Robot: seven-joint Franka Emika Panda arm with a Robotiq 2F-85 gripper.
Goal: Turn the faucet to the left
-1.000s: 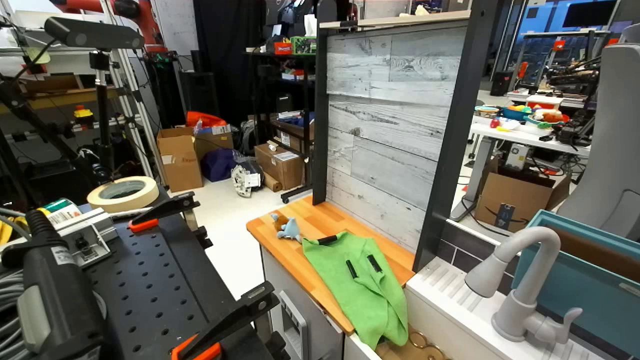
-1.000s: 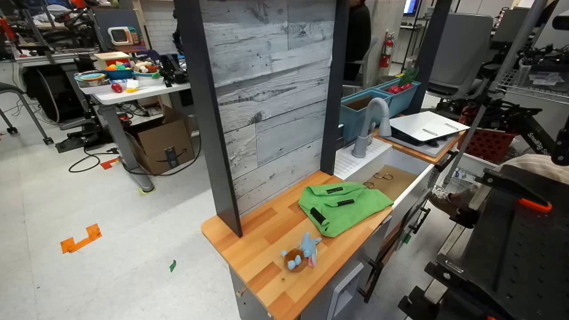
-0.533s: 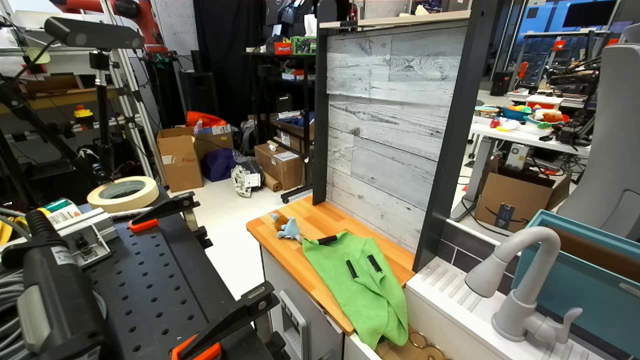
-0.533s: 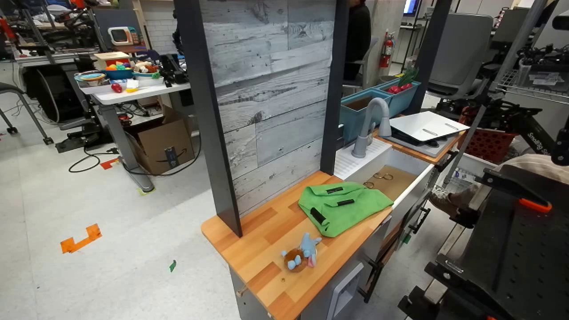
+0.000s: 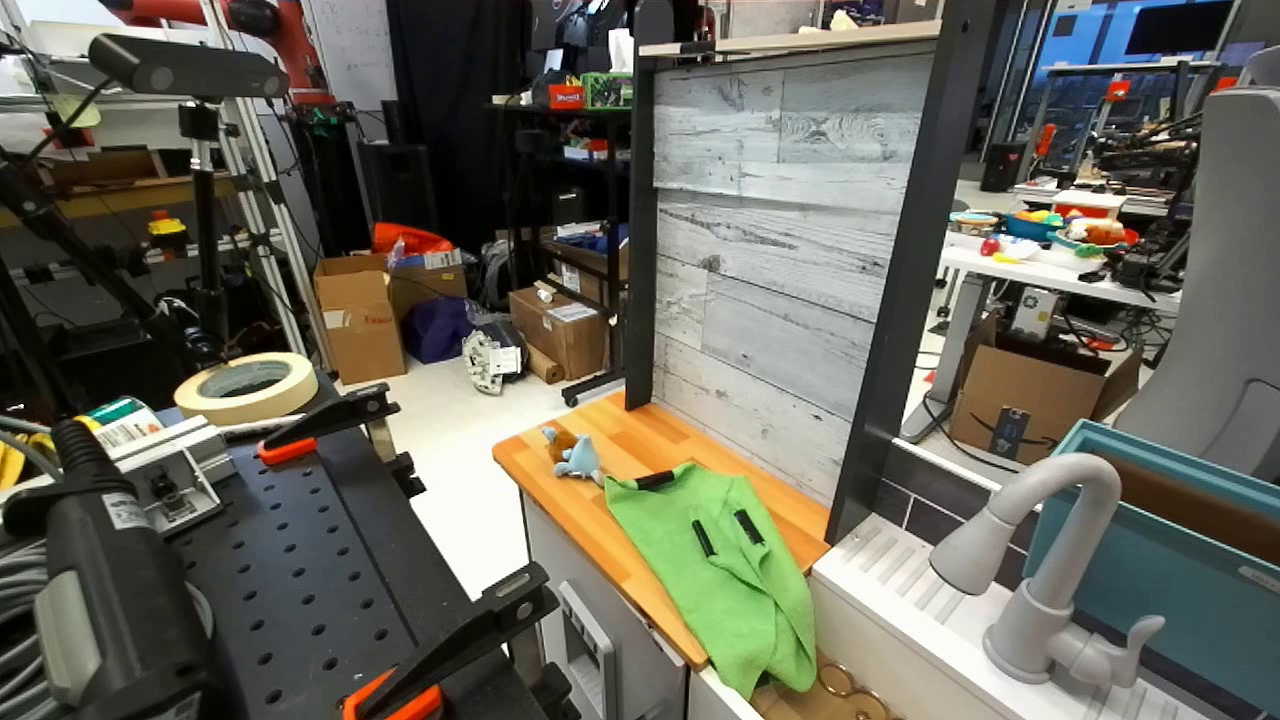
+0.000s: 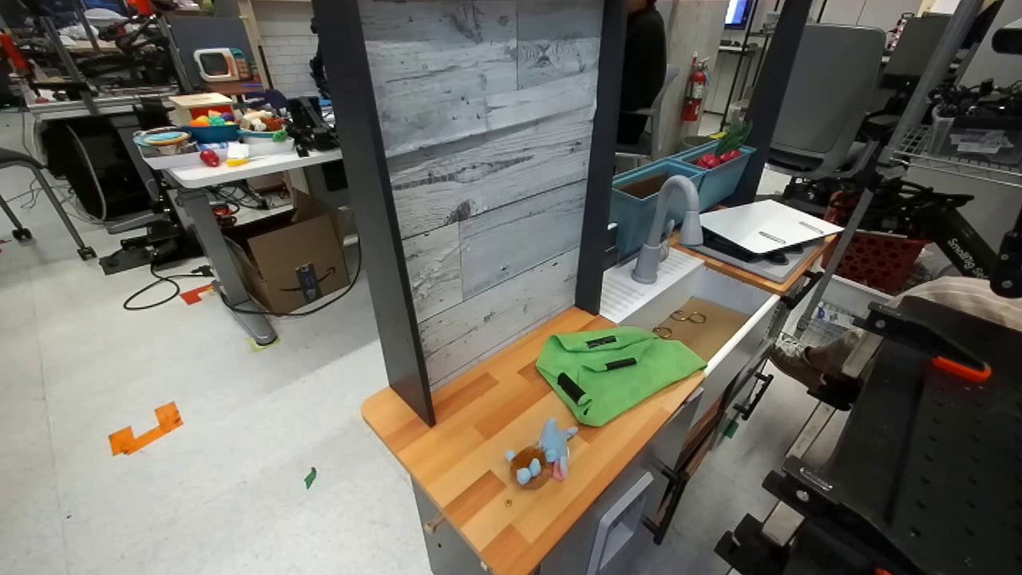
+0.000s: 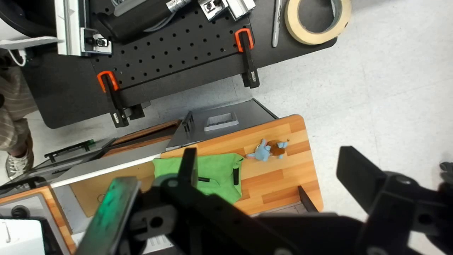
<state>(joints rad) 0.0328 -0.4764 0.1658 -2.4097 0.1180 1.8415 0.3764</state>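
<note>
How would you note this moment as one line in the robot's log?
goal: turn faucet left; faucet: untouched; pincer: open, empty; soft toy: on wooden counter; green cloth: partly overhanging counter

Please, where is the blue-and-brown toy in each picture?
In an exterior view: the toy, slightly left of and below centre.
In an exterior view: the toy, low, slightly right of centre.
Wrist view: the toy, right of and below centre.
Shared landmark: the green cloth, near the toy in all three.

Free room above the sink (image 6: 730, 291), teal planter (image 5: 1190, 590) close behind the faucet (image 5: 1066, 560).
</note>
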